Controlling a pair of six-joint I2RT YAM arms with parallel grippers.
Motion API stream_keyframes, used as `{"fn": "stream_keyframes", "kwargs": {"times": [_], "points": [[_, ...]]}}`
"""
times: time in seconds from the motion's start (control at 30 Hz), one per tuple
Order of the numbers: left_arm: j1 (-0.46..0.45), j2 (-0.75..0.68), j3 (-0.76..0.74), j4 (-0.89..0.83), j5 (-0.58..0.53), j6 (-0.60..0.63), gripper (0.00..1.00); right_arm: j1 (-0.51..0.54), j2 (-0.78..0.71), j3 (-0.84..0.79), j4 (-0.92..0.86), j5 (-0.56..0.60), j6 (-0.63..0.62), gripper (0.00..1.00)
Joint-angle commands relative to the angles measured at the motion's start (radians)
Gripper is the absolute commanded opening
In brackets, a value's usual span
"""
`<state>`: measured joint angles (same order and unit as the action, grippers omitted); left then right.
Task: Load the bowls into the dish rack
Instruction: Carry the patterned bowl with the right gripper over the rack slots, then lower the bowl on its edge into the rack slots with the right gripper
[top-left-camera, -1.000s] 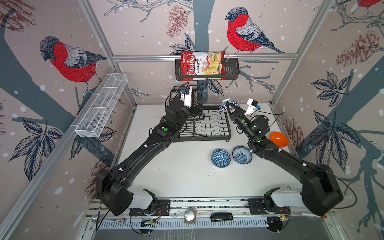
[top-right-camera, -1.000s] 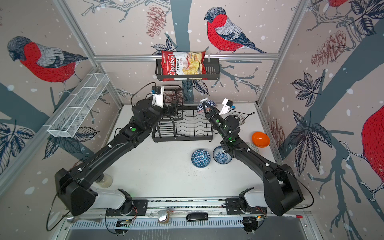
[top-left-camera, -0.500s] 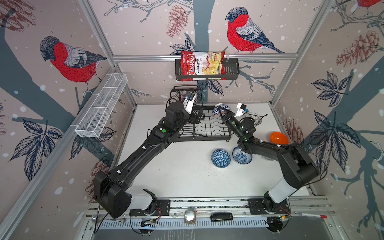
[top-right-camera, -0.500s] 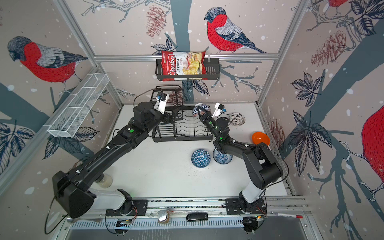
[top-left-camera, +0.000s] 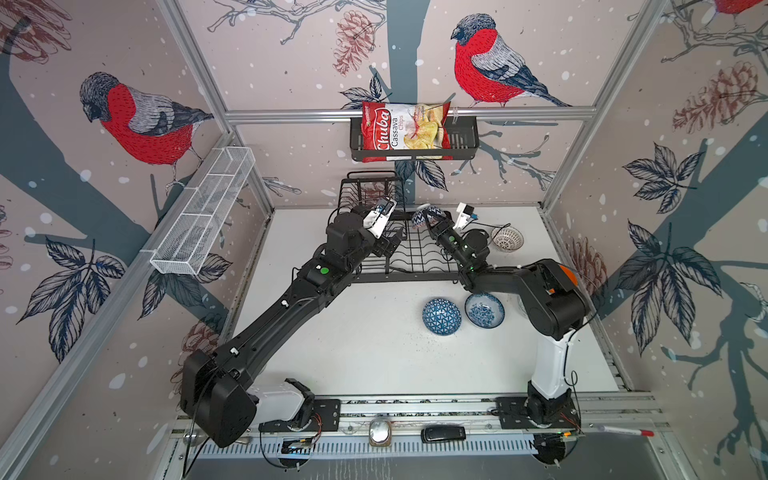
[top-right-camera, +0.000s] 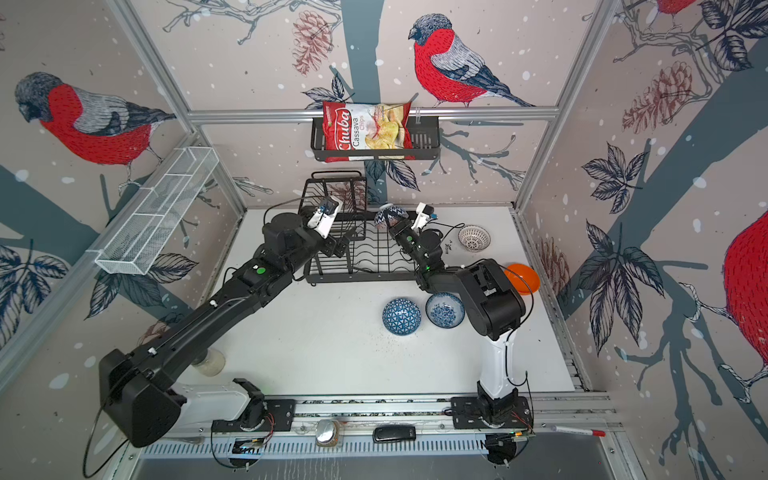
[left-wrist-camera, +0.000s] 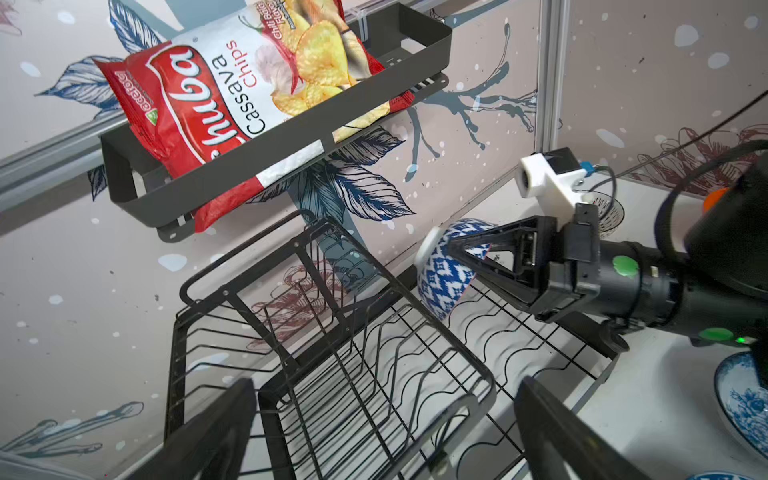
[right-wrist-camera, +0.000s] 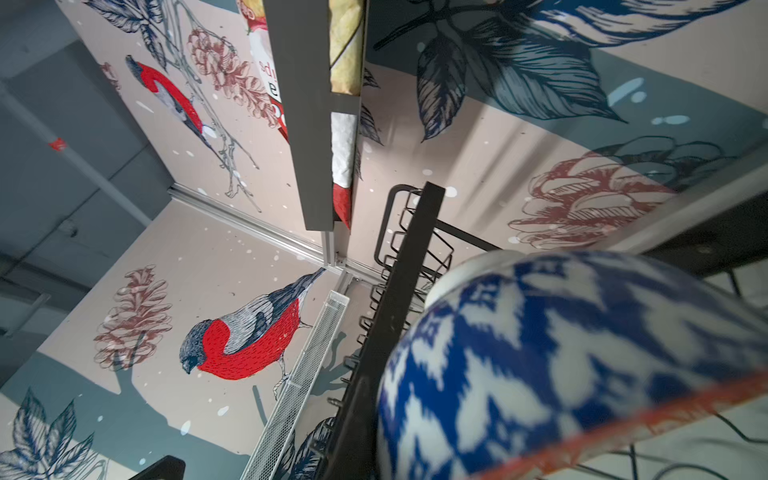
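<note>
the right gripper (left-wrist-camera: 461, 257) is pressed together on the rim of a blue-and-white bowl with an orange rim (left-wrist-camera: 440, 274), one finger inside and one outside. the bowl is tipped on its side over the far right corner of the dish rack (top-left-camera: 407, 277). whether its lower edge touches the wires yet i cannot tell. the left gripper (left-wrist-camera: 382, 436) is spread wide and empty, over the left part of the rack beside the upper tier (top-left-camera: 368, 187).

the main risk is probably the grip itself. a pinch on a thin, glazed rim leaves the bowl's weight hanging to one side, so it could swivel or slip between the fingers. let go too high, it would likely strike the wires, bounce and chip. let go so close to the corner, it might roll over the rack's right edge onto the table (top-left-camera: 374, 353). unless its rim sits in a dip of the wavy wires, it will probably fall flat.

the spread left gripper is near, so a sideways move by either arm could make them clash.

the right arm's elbow hangs by the floral bowl (top-left-camera: 484, 309) and partly hides the orange bowl (top-right-camera: 523, 277) at the table's right edge. a pull-back could knock either one. the triangle bowl (top-left-camera: 441, 316) and the lattice bowl (top-left-camera: 507, 239) near the far right corner are not yet loaded.
</note>
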<state>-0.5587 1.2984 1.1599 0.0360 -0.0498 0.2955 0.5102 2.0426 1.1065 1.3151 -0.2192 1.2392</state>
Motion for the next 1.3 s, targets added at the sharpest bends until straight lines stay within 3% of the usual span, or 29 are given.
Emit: {"fn": "stream_keyframes", "kwargs": {"times": [0.0, 0.33, 0.6, 1.27], "points": [[0.012, 0.001, -0.007, 0.059, 0.003, 0.028, 0.97, -0.004, 0.073, 0.09, 0.03, -0.023, 0.057, 0.0], [0.027, 0.009, -0.016, 0.075, 0.006, 0.014, 0.97, 0.002, 0.221, 0.277, -0.034, -0.043, 0.113, 0.0], [0.028, 0.018, -0.012, 0.069, -0.008, 0.011, 0.97, 0.018, 0.318, 0.347, -0.032, -0.049, 0.205, 0.0], [0.028, 0.029, -0.01, 0.067, -0.008, 0.002, 0.97, 0.037, 0.476, 0.53, -0.053, -0.056, 0.26, 0.0]]}}
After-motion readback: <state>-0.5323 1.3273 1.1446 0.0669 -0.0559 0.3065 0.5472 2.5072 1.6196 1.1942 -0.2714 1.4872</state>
